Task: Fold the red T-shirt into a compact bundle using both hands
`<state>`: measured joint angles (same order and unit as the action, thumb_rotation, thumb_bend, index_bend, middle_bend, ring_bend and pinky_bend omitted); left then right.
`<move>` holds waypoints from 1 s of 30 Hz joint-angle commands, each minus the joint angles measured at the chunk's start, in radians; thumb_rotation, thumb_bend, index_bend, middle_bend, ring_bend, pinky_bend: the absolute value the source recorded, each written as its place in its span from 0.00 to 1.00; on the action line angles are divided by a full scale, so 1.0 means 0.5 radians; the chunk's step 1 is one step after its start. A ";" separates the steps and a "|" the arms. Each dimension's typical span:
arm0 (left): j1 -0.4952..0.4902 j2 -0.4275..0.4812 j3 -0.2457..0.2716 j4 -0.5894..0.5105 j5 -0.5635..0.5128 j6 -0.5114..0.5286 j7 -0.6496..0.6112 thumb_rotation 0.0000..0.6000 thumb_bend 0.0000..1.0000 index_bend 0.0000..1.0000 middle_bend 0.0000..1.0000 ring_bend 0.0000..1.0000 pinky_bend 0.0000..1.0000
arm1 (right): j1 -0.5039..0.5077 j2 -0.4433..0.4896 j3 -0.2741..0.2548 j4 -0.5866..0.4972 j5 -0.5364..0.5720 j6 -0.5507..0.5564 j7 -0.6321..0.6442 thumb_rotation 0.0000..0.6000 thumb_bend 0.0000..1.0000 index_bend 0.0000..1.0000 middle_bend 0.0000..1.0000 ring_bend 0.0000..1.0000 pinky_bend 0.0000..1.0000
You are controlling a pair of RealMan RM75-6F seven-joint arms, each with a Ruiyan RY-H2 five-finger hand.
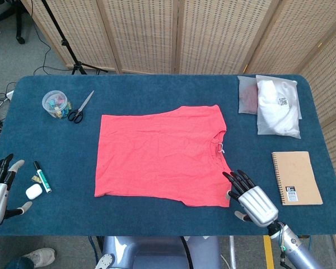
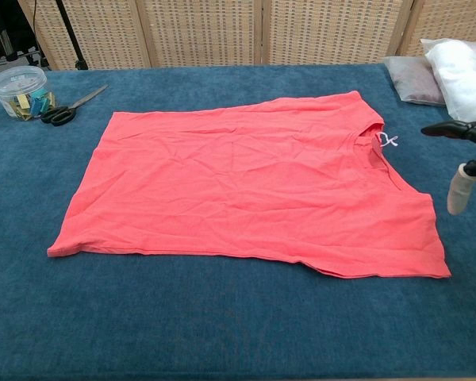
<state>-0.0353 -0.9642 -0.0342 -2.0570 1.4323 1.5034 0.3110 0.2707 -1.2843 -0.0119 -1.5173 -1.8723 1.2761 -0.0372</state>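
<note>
- Red T-shirt [image 1: 162, 155] lies flat and spread out in the middle of the blue bench [image 1: 157, 89], collar toward the robot's right.
- Right hand [image 1: 251, 199] hovers just beside the shirt's near right corner, fingers [image 1: 239, 177] spread wide, holding nothing.
- Left hand [image 1: 0, 188] sits at the bench's near left edge, fingers apart and empty, near a marker [image 1: 42, 176] and a small white case [image 1: 33, 191].
- Notebook [image 1: 295, 177] lies to the right of the right hand.

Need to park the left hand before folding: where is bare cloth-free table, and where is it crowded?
Bare: between the red T-shirt and the marker; along the near edge. Crowded: scissors and tub far left, bags and notebook right.
</note>
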 commanded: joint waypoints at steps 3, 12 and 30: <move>-0.005 -0.006 0.000 -0.001 -0.012 -0.005 0.010 1.00 0.00 0.00 0.00 0.00 0.00 | 0.046 -0.085 -0.003 0.086 0.084 -0.101 -0.102 1.00 0.06 0.44 0.00 0.00 0.00; -0.014 -0.014 0.005 -0.005 -0.029 -0.015 0.032 1.00 0.00 0.00 0.00 0.00 0.00 | 0.090 -0.176 -0.024 0.198 0.207 -0.208 -0.204 1.00 0.17 0.44 0.00 0.00 0.00; -0.016 -0.012 0.015 0.001 -0.030 -0.013 0.022 1.00 0.00 0.00 0.00 0.00 0.00 | 0.139 -0.306 -0.060 0.337 0.280 -0.233 -0.371 1.00 0.18 0.44 0.00 0.00 0.00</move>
<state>-0.0430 -0.9700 -0.0265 -2.0566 1.4174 1.4969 0.3221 0.3387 -1.4349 -0.0411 -1.3506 -1.7343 1.1614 -0.2205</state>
